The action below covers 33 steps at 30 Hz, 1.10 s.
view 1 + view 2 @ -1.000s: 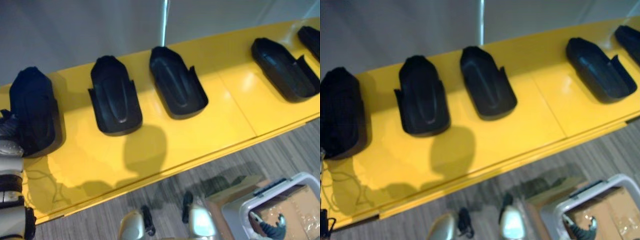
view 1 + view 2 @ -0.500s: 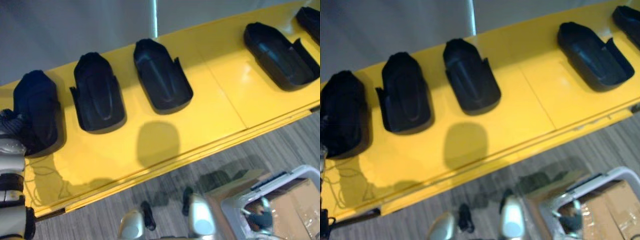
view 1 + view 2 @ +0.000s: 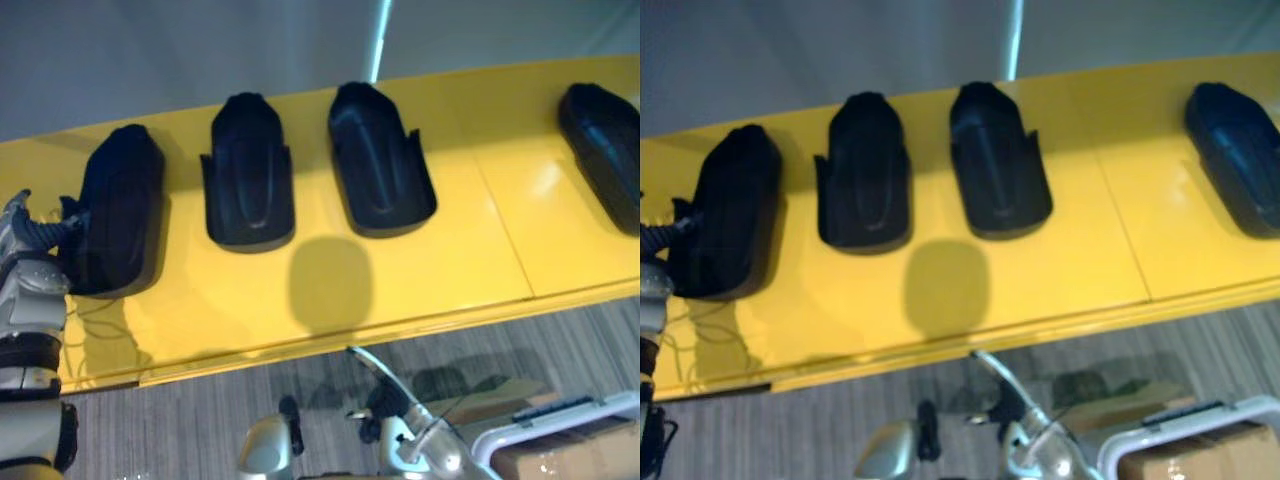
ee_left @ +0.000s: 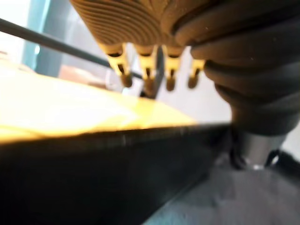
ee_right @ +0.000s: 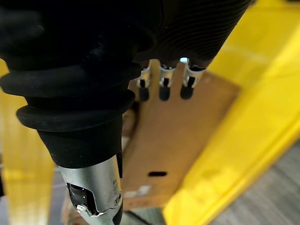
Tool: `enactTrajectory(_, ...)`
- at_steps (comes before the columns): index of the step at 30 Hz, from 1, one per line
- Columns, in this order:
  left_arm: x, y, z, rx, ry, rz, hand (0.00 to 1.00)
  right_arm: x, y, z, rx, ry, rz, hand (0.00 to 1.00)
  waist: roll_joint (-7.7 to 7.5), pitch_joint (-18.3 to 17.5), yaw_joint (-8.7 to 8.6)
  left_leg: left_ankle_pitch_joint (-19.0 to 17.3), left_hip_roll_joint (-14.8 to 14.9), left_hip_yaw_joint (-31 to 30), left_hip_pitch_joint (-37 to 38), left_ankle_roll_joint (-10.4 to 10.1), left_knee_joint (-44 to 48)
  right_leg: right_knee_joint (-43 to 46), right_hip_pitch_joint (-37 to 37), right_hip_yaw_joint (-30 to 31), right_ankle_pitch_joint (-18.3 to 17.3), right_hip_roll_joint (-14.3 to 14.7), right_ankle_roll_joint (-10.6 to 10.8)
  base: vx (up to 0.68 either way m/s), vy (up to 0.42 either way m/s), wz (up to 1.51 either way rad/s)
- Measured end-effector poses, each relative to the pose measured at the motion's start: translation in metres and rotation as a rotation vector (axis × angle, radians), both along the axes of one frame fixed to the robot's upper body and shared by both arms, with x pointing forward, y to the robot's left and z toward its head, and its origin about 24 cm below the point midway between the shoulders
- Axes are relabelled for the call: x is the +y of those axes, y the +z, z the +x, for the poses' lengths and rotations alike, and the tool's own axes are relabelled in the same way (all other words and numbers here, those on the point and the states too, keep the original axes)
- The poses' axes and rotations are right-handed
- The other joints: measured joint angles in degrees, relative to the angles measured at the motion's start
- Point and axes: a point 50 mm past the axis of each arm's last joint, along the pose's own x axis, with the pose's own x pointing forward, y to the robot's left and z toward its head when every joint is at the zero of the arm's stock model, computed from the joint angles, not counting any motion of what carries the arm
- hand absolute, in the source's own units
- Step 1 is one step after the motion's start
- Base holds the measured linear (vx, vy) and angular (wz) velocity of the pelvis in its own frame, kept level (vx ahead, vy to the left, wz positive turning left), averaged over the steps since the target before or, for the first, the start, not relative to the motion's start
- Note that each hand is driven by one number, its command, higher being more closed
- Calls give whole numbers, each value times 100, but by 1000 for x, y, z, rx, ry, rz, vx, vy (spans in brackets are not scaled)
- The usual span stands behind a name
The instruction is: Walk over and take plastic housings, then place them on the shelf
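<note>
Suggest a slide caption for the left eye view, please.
Four black housings line the yellow shelf, the robot's left hand beside the leftmost housing.

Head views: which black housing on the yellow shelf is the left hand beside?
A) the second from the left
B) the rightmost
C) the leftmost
C: the left hand sits right against the side of the leftmost housing.

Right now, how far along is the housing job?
Done: the leftmost housing, two middle housings and a far-right housing lie on the yellow shelf. In hand: nothing; the left hand is open beside the leftmost housing, the right hand open over a cardboard box. Left: fetching any further housings.
</note>
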Motion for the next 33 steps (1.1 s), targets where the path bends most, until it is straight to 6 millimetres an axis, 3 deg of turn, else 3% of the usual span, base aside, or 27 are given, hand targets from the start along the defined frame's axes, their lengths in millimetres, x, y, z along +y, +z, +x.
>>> enactTrajectory(12, -6, 25, 6, -188, 62, 62, 0, -6, -13, -11, 113, 35, -71, 0, 41, 7, -69, 141, 19, 0, -83, 32, -57, -255, -10, 4, 233, 87, -48, -38, 3, -1)
enactTrajectory(23, -48, 75, 16, -641, -58, 85, 0, -7, -20, -33, 153, 16, -39, 0, 185, -164, -67, 162, -2, 13, -75, 50, -262, -320, -22, -18, 290, 96, -15, -27, -2, 2)
enactTrajectory(28, -78, 90, 19, -755, -187, 70, 0, 19, 7, -35, 68, 157, 121, 0, 184, -674, -13, 178, 1, -35, -47, 41, -349, -581, 177, -179, 309, 140, 13, 82, -4, 9)
enactTrajectory(33, -103, 84, 6, -822, -311, 60, 0, 42, 29, -35, -24, 270, 204, 0, 166, -1121, 129, 192, 26, -180, 180, 18, -501, -1082, 627, -405, 426, 289, 27, 95, -13, 18)
